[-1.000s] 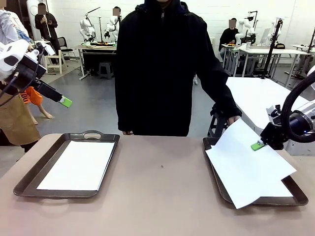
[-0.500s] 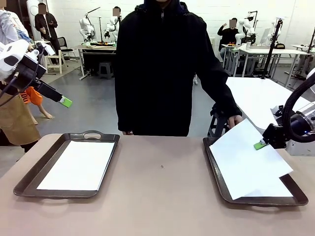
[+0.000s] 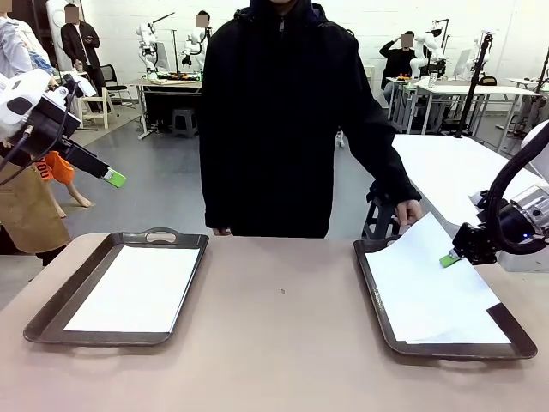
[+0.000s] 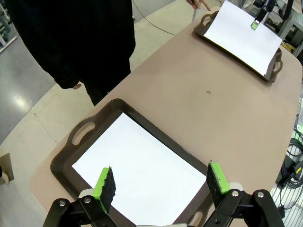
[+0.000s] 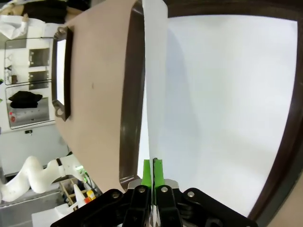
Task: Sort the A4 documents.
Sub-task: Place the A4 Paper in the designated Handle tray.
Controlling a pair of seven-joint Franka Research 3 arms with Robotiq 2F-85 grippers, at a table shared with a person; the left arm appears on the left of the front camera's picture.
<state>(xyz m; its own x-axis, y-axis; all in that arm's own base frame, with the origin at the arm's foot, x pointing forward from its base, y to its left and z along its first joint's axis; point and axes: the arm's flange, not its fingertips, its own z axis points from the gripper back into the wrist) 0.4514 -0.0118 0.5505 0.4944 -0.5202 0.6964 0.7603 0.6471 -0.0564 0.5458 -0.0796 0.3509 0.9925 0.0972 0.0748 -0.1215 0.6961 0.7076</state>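
Observation:
My right gripper [image 3: 449,258] is shut on the edge of one A4 document [image 3: 429,283], a white sheet slanting over the right dark tray [image 3: 374,287]. Another sheet [image 3: 489,333] lies flat beneath it. In the right wrist view the held sheet [image 5: 154,71] shows edge-on, rising from the shut gripper [image 5: 152,170]. The person's hand [image 3: 410,211] is at the sheet's far corner. My left gripper [image 3: 111,178] hangs open, high at the far left. In the left wrist view, the gripper [image 4: 162,182] looks down on the left tray [image 4: 71,151] and its white sheet [image 4: 142,163].
The person stands at the middle of the far edge of the brown table [image 3: 283,326]. The left tray [image 3: 60,300] holds one flat sheet [image 3: 135,287]. Bare tabletop lies between the two trays. A white table [image 3: 455,167] stands behind on the right.
The held sheet has swung back from overhanging the tray's front rim and now lies within the right tray. My right gripper moved down and sideways. The left arm has not moved.

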